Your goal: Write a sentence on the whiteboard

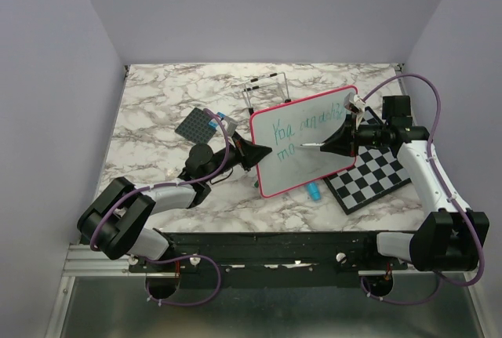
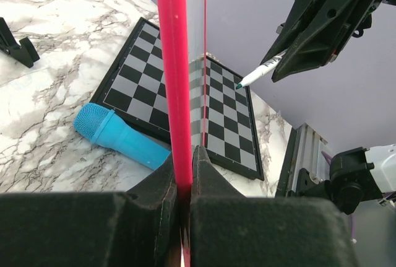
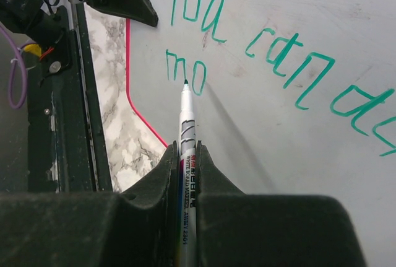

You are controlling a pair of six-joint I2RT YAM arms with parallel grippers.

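Note:
The whiteboard (image 1: 310, 146) with its pink-red frame (image 2: 173, 75) stands tilted at the table's middle. My left gripper (image 1: 257, 152) is shut on its left edge, the frame pinched between the jaws (image 2: 184, 177). Green handwriting (image 1: 302, 122) runs along the board: a top line and "mo" below it (image 3: 185, 72). My right gripper (image 1: 339, 143) is shut on a white marker (image 3: 187, 149). The marker's green tip (image 3: 185, 82) sits at the "o" of the second line; it also shows in the left wrist view (image 2: 257, 76).
A black-and-white checkered board (image 1: 370, 177) lies under the whiteboard's right side. A blue cylinder (image 2: 120, 138) lies by the board's lower edge (image 1: 313, 191). A dark perforated pad (image 1: 198, 125) lies at the left, a wire stand (image 1: 265, 87) behind.

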